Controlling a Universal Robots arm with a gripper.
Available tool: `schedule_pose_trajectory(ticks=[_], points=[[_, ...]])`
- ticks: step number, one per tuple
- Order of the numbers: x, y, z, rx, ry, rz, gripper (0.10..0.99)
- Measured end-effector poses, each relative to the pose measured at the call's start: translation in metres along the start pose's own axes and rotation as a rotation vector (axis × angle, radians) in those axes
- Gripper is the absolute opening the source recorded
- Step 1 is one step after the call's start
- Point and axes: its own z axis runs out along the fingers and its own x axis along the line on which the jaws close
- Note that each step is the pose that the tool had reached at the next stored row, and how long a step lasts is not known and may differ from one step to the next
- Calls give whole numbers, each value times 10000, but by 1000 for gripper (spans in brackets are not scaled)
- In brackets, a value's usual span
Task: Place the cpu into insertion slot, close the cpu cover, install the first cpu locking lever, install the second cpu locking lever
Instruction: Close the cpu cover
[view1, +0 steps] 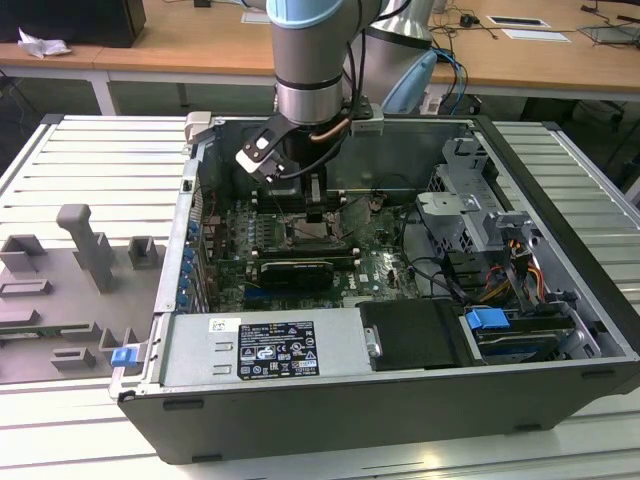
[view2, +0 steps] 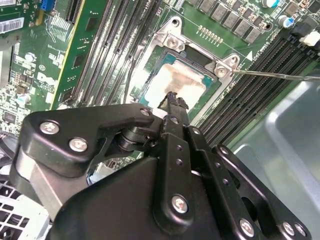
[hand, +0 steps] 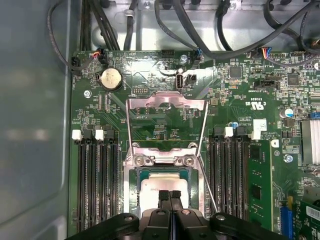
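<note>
Exterior view: the arm reaches down into the open computer case (view1: 300, 420). The gripper (view1: 318, 218) hangs over the board at 12 o'clock from the graphics card (view1: 300, 272), with the drive cage (view1: 470, 195) off at 3 o'clock.
Gripper: its fingers are pressed together into one narrow tip and clamp nothing.
Cpu: the cpu (hand: 160, 182) lies flat in the insertion slot (hand: 130, 175), pale top up, straight under the tip.
Contact: in the second wrist view the tip meets the chip's top near its middle. I cannot tell whether it touches or sits just above.
Cpu cover: the cpu cover (hand: 166, 101) is swung open off the slot. It lies back over the board on the side toward the coin cell (hand: 111, 78).
Lever: one thin locking lever (view2: 275, 74) stands free and unlatched beside the memory slots (view2: 267, 55).
Key relation: by my judgement the chip is seated and the cover is not yet closed. The cover's frame stretches away from the tip, parallel to the memory slots.
</note>
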Motion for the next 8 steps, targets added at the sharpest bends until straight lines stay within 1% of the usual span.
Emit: schedule_pose_trajectory(ticks=[4,6,8], points=[[0,8,-89,0,-11,-2,106],[1,10,-100,-2,-46,-5,106],[0,15,-100,0,-51,-6,106]])
